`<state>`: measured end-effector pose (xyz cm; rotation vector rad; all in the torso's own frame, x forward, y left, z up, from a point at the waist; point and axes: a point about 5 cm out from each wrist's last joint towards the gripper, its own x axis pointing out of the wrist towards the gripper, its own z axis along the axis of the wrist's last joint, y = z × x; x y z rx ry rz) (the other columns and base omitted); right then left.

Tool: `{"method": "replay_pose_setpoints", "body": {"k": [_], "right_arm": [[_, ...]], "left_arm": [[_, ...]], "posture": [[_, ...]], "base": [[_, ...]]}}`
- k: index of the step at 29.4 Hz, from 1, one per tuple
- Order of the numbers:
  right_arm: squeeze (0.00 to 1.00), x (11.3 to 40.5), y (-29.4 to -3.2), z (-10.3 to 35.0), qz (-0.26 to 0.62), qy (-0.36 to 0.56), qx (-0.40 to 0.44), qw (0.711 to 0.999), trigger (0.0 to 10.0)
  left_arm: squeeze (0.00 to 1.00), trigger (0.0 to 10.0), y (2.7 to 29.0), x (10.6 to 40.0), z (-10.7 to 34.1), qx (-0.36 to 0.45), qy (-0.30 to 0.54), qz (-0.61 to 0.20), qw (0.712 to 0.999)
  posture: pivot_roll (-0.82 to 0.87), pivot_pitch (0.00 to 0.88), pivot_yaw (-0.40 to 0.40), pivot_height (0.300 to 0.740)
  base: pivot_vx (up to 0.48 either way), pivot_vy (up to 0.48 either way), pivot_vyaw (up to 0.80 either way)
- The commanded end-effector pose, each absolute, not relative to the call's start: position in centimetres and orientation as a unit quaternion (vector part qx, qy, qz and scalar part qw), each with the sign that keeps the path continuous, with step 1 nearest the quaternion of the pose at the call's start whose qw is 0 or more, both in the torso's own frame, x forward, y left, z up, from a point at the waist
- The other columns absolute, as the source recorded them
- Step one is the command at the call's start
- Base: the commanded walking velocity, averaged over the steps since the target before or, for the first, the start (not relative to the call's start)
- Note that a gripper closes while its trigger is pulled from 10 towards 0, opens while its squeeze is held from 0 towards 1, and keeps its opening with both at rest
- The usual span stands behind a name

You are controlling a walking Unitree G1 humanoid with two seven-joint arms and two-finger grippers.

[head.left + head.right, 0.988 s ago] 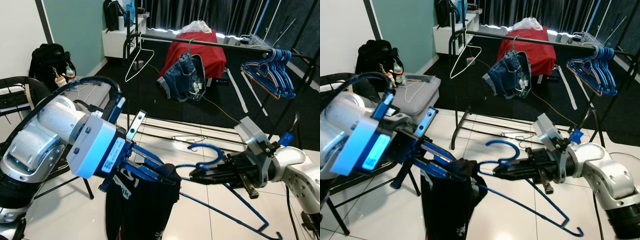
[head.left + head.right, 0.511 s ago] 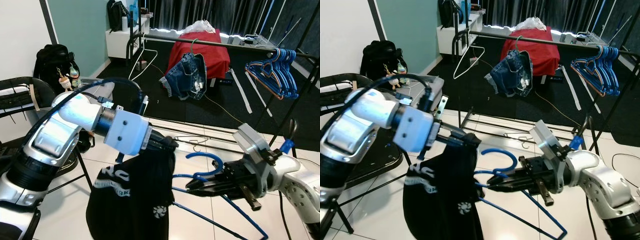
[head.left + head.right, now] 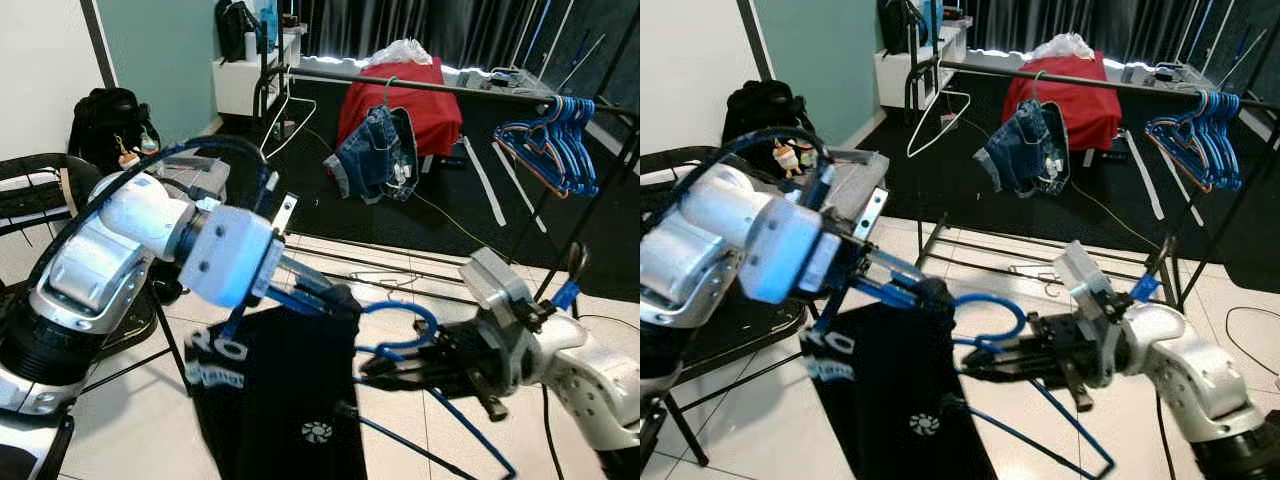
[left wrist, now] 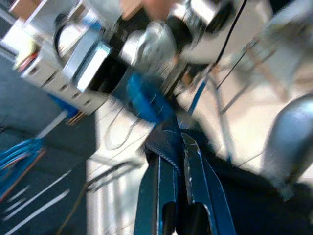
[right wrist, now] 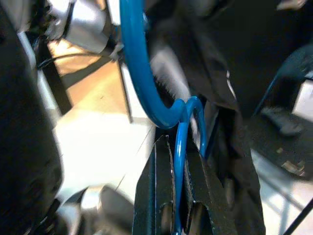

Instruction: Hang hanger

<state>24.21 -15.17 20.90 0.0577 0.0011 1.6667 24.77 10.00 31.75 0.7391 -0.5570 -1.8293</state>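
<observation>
A blue wire hanger is held out low in front of me, its hook curling up beside a black garment with a white print. My right gripper is shut on the hanger's neck; in the right wrist view the blue wire runs between its black fingers. My left gripper is shut on the garment's top edge, and the cloth hangs down from it over the white floor. In the left wrist view the fingers pinch dark cloth. The hanger's lower bar passes behind the garment.
A dark clothes rail crosses behind, carrying denim shorts, a bunch of blue hangers and a white hanger. The rack's base bars lie on the floor. A black chair stands at left, near a backpack.
The left arm has turned and the garment now hangs flatter and more spread out. The right gripper has brought the hanger's hook closer to the garment's top edge. Both grips are unchanged.
</observation>
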Motion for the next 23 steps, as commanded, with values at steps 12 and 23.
{"method": "replay_pose_setpoints", "body": {"k": [12, 23], "right_arm": [[0.00, 25.2, -13.9, 21.6, 0.717, -0.054, 0.027, 0.694, 10.0], [0.00, 26.0, -12.7, 22.7, 0.688, -0.121, 0.063, 0.713, 10.0]], "left_arm": [[1.00, 10.0, 9.0, 24.5, 32.1, 0.240, -0.250, -0.781, 0.519], [1.00, 10.0, 8.8, 28.2, 31.4, 0.226, -0.330, -0.672, 0.624]], "posture": [[-0.07, 0.000, -0.012, 0.736], [-0.06, 0.000, -0.008, 0.736]], "base": [[0.000, 0.000, 0.00], [0.000, 0.000, 0.00]]}}
